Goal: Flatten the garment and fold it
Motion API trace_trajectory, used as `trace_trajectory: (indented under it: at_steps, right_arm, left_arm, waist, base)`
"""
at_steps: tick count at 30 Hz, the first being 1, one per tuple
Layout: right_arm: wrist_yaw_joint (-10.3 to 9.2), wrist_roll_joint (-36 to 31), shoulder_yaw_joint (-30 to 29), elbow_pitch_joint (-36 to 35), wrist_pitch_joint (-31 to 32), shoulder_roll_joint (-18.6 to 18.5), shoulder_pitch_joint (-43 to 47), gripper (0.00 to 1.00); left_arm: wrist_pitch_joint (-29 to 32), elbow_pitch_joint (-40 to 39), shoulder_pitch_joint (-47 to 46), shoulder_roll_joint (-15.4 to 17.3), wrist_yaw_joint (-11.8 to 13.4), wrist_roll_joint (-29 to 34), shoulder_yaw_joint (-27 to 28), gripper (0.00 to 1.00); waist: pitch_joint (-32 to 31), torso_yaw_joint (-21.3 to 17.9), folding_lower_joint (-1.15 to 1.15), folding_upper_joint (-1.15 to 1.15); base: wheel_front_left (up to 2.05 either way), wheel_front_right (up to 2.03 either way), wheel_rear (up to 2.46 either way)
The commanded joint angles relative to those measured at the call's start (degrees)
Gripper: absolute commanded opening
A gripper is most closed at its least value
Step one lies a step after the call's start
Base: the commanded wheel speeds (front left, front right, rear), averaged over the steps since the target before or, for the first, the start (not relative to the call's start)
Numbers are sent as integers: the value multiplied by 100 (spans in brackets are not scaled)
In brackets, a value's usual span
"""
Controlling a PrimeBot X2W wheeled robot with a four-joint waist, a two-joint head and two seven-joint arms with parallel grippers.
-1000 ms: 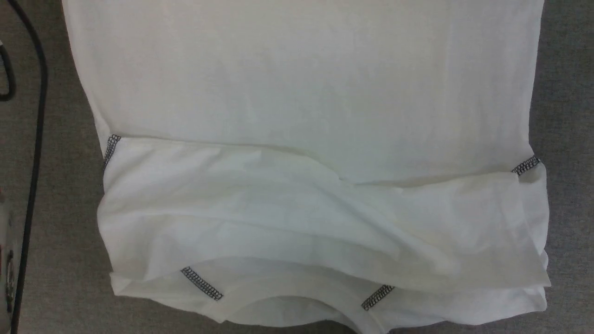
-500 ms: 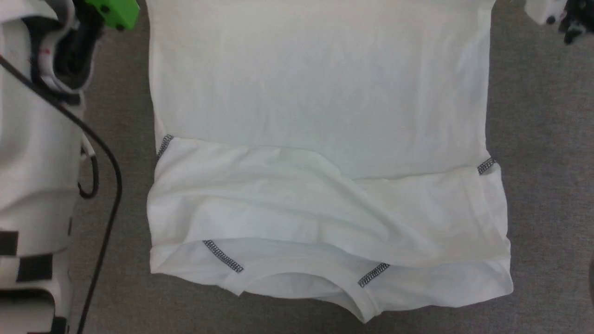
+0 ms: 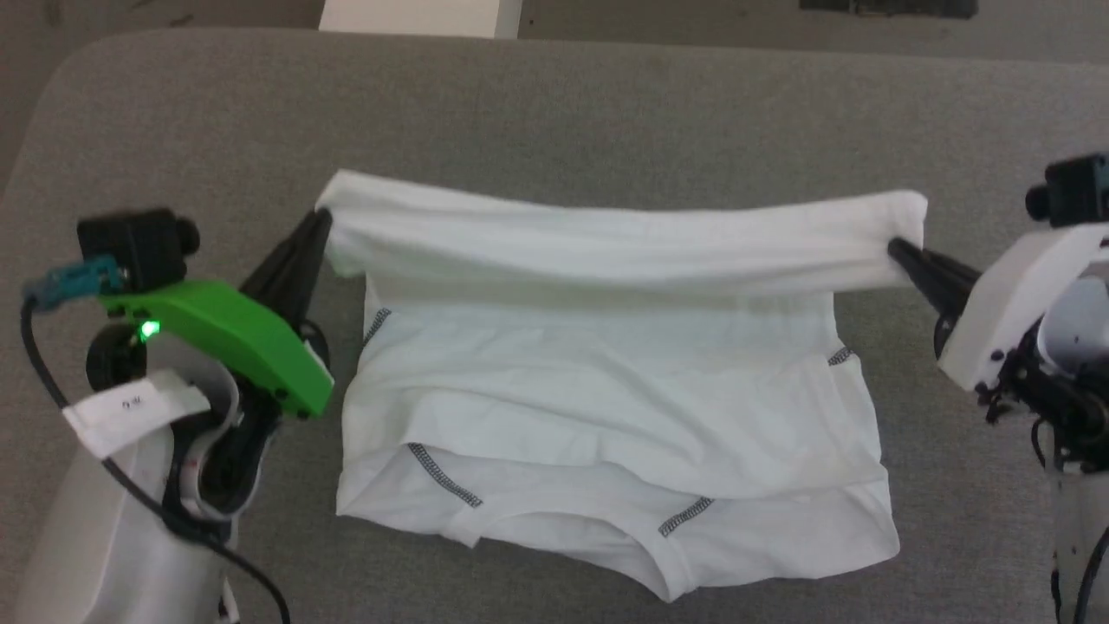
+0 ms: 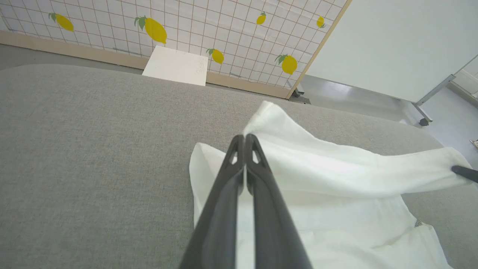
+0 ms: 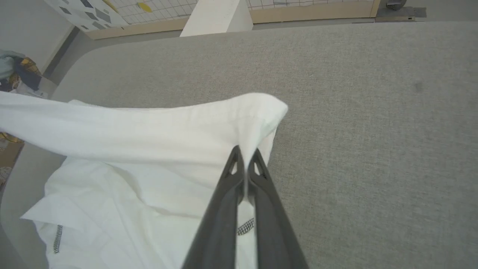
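The garment [image 3: 606,407], a white T-shirt with dark zigzag seams, lies on the grey padded table [image 3: 606,113], its collar towards me. Its far edge is raised as a taut band [image 3: 606,238] between both grippers. My left gripper [image 3: 321,221] is shut on the band's left end, and in the left wrist view its tips [image 4: 244,138] pinch the cloth [image 4: 336,168]. My right gripper [image 3: 897,250] is shut on the right end. The right wrist view has the tips [image 5: 244,151] biting the folded corner [image 5: 257,112].
A rigid white box [image 3: 420,16] stands beyond the table's far edge, also in the left wrist view [image 4: 175,66]. A black cable [image 3: 52,381] runs along my left arm. Bare grey table surface lies beyond the garment and on both sides.
The head camera has pulled back, so the table's far edge now shows. The garment's far part, flat before, is now lifted and stretched between both grippers above the shirt's body.
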Motion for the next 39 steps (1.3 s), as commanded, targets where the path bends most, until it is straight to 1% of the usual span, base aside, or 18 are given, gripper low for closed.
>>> trace_trajectory:
  at_steps: [1,2,3,8,10,13,19,24,29,30,31,32,33,37,39]
  right_arm:
    - [-9,34,-123,-99,-68,124,239,0]
    - [-9,29,-193,-138,-80,195,388,0]
    - [-9,-37,-406,-228,-120,387,858,0]
    - [-9,-19,-672,-336,-136,670,1426,0]
    - [-9,9,-766,-366,-101,746,1624,0]
    - [-9,4,-838,-402,-44,818,1912,0]
    - [-9,-29,-806,-356,26,953,2449,0]
    - [-9,-139,-693,-168,2,1004,2755,0]
    - [-9,-282,-606,-51,-3,1002,2954,0]
    - [-9,-314,-576,-44,0,984,2986,0]
    - [-9,-330,-561,-47,-7,976,3005,18]
    - [-9,-342,-551,-62,-15,974,3030,49]
    - [-9,-355,-543,-90,-31,966,3046,100]
    - [-9,-315,-545,-380,-51,899,3202,100]
    - [-9,-245,-562,-654,4,850,3335,100]
  left_arm:
    - [-56,-119,338,15,105,-74,66,0]
    - [-81,-196,537,-10,152,-129,103,0]
    - [-176,-398,1133,-93,310,-252,202,0]
    - [-393,-518,1953,-304,495,-523,408,0]
    - [-427,-473,2218,-345,534,-557,411,0]
    - [-443,-375,2487,-429,579,-617,378,0]
    - [-302,0,2854,-482,755,-648,285,0]
    - [-196,344,3090,-430,895,-571,207,0]
    - [-15,531,3132,-439,990,-579,107,0]
    - [9,563,3116,-427,1026,-553,92,24]
    - [43,594,3104,-424,1061,-545,81,45]
    - [93,623,3089,-423,1093,-550,68,98]
    - [123,641,3080,-418,1122,-548,66,100]
    - [211,637,3075,-284,1267,-490,128,100]
    - [190,560,3106,-208,1361,-463,226,100]
  waist:
    - [-543,-38,1,0]
    - [-572,-54,1,0]
    - [-671,-75,1,0]
    - [-823,-132,1,0]
    - [-867,-132,1,0]
    - [-914,-110,1,0]
    - [-1019,-111,1,0]
    - [-1091,-136,1,0]
    - [-1102,-129,1,0]
    - [-1103,-133,1,0]
    - [-1104,-137,1,0]
    - [-1106,-143,1,0]
    - [-1109,-148,1,0]
    - [-1143,-146,1,0]
    - [-1177,-149,1,0]
  base:
    - [0,0,0]
    - [0,0,0]
    - [0,0,0]
    - [0,0,0]
    - [0,0,0]
    - [0,0,0]
    - [0,0,0]
    - [0,0,0]
    - [0,0,0]
    - [0,0,0]
    - [0,0,0]
    - [0,0,0]
    - [0,0,0]
    - [0,0,0]
    - [0,0,0]
